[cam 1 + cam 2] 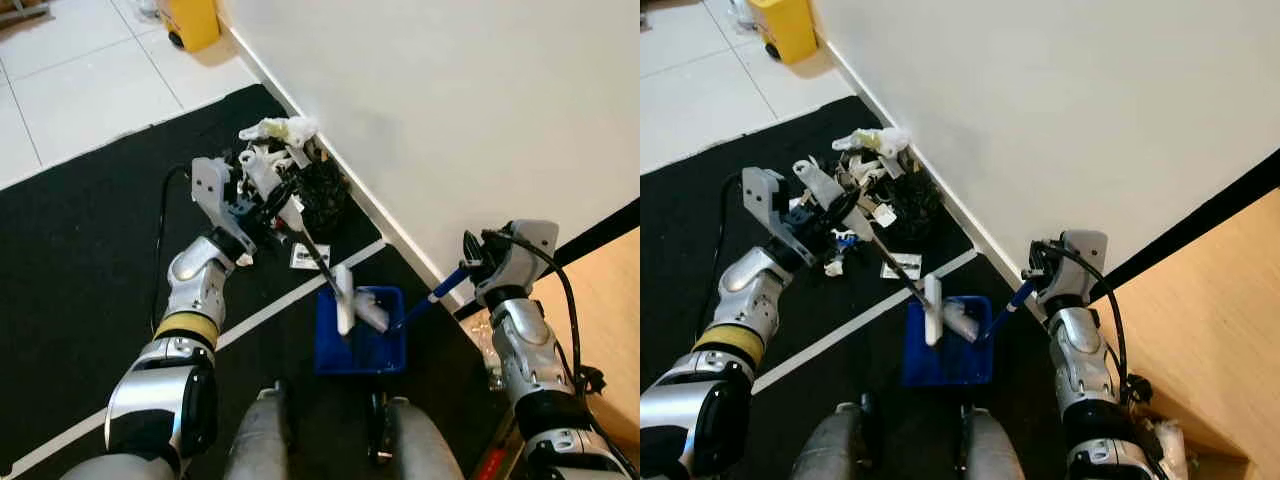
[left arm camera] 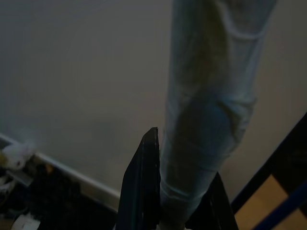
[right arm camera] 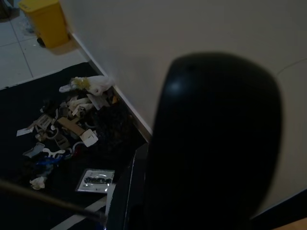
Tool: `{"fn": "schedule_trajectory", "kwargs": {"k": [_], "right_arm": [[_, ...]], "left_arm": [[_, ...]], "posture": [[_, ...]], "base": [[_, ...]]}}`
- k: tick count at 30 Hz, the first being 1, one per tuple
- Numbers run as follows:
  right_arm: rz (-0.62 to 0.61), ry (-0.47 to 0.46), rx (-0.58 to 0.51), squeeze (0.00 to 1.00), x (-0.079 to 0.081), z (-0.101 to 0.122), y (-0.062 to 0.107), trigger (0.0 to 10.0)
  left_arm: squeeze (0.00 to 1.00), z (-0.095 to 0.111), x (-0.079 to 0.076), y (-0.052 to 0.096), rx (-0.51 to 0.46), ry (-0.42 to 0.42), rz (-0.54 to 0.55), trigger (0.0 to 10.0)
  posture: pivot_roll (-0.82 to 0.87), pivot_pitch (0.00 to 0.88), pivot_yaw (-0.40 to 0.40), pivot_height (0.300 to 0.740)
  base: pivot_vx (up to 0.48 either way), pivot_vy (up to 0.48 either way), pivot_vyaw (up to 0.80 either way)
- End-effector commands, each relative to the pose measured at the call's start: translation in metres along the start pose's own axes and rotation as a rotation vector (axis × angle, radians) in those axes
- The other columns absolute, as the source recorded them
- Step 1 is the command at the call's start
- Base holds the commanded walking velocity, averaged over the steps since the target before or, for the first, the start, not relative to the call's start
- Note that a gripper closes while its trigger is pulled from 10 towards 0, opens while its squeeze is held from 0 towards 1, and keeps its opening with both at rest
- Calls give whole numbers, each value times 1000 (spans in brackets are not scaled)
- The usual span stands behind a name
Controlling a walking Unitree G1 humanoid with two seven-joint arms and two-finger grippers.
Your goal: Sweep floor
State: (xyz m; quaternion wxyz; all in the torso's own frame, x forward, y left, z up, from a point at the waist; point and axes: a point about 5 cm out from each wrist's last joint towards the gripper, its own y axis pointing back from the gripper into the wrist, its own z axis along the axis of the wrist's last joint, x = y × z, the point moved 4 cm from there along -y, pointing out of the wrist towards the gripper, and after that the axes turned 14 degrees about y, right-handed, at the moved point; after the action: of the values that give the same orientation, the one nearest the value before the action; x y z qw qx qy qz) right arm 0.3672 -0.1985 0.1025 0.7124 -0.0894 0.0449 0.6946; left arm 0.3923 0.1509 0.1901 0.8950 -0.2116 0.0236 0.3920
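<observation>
I'm holding the left gripper (image 1: 262, 205) clamped on the brush's (image 1: 343, 297) thick white-wrapped handle, its white head resting over the blue dustpan (image 1: 362, 338) on the black mat (image 1: 80, 250). The right gripper (image 1: 468, 262) is pinching the dustpan's blue handle. The litter pile (image 3: 67, 129) is sitting just beyond — against the wall (image 1: 470, 110).

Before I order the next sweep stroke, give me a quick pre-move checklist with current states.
1. Left gripper holding the brush handle: ok, fingers closed around it in the left wrist view.
2. Right gripper holding the dustpan by its blue handle: ok.
3. Brush head over the dustpan: ok.
4. Dustpan flat on the black mat: cannot tell.
5. Litter pile cleared from beside the wall: not ok.
</observation>
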Motion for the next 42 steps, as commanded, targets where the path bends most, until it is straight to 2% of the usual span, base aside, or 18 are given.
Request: {"fn": "schedule_trajectory", "kwargs": {"k": [1,3,7,10,12,13,15,18,19,21,26,29,30,31,33,37,41,42], "right_arm": [[-37,-10,-8,0,-11,0,4,10000],[-56,-19,-30,0,-17,8,3,10000],[-62,-20,-39,0,-20,11,2,10000],[-69,-14,-31,0,-24,10,1,10000],[-71,-12,-25,0,-25,9,1,10000],[-71,-12,-25,0,-25,9,1,10000],[-70,-12,-19,0,-25,8,1,10000],[-65,-6,8,0,-25,3,2,10000],[-65,-6,8,0,-25,3,2,10000],[-62,3,44,0,-24,-4,4,10000],[-68,4,62,0,-23,-8,5,10000],[-86,8,80,0,-23,-9,5,10000],[-94,6,83,0,-24,-8,4,10000],[-94,6,83,0,-24,-8,4,10000],[-111,-16,70,0,-25,-1,2,10000],[-131,-30,63,0,-27,4,1,10000],[-150,-55,58,0,-28,9,3,10000],[-150,-50,56,0,-26,9,5,10000]], "left_arm": [[0,8,0,3,-52,17,1,10000],[0,35,-4,12,-136,63,0,10000],[0,43,-14,21,-122,75,-2,10000],[0,46,-11,31,-102,94,90,10000],[0,47,3,37,-104,125,233,10000],[0,47,3,37,-104,125,233,10000],[0,50,16,42,-101,155,366,10000],[0,66,30,48,-80,76,565,10000],[0,66,30,48,-80,76,565,10000],[0,91,33,46,-79,-15,627,10000],[0,106,40,49,-84,-54,716,10000],[0,89,49,61,32,-28,811,10000],[0,71,52,70,72,58,848,10000],[0,71,52,70,72,58,848,10000],[0,47,52,85,96,147,912,10000],[0,40,48,89,75,135,907,10000],[0,29,41,88,96,55,908,10000],[0,26,36,85,113,-8,907,10000]], "posture": [[24,275,-14,740],[41,271,-7,740],[51,269,-1,740],[65,266,0,740],[74,262,3,740],[74,262,3,740],[74,259,3,740],[80,251,5,740],[80,251,5,740],[92,245,8,740],[95,241,10,740],[102,230,3,740],[104,226,4,740],[104,226,4,740],[102,218,7,740],[92,210,11,740],[81,196,11,740],[82,179,-1,740]], "base": [[0,0,0],[0,0,0],[0,0,0],[0,0,0],[0,0,0],[0,0,0],[0,0,0],[0,0,0],[0,0,0],[0,0,0],[0,0,0],[0,0,0],[0,0,0],[0,0,0],[0,0,0],[0,0,0],[0,0,0],[0,0,0]]}}
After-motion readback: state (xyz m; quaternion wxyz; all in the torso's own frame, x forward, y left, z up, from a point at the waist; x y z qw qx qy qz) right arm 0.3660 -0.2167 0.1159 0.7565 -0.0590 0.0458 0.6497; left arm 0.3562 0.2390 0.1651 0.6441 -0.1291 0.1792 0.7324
